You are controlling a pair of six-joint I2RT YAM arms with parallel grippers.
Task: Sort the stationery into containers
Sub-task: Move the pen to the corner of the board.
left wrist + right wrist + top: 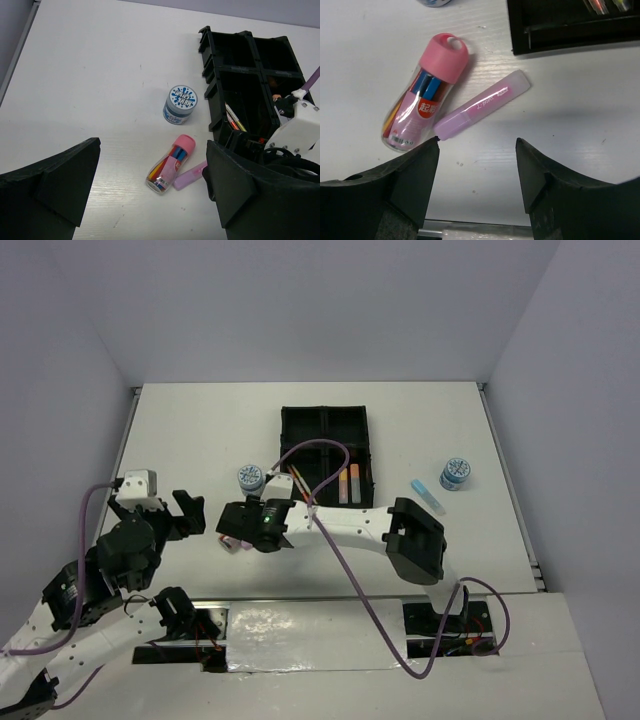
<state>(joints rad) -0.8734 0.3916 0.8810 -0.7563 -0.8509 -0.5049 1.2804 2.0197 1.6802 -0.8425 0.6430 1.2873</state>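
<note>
You're holding right jaws open just short of the purple marker (482,104); it's lying diagonally ahead. Left jaws open, farther off.

Glossy clear plastic pink tube (422,95), frosted purple marker (482,104), matt black tray (250,80)

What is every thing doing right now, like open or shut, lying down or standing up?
left hand, open, holding nothing.
right hand, open, above the purple marker.
purple marker, capped, lying flat.
pink tube, cap on, lying on its side.
left jar, sitting flat.
right jar, sitting flat.
blue marker, lying flat.
black tray, near compartments holding markers, far ones look empty.
</note>
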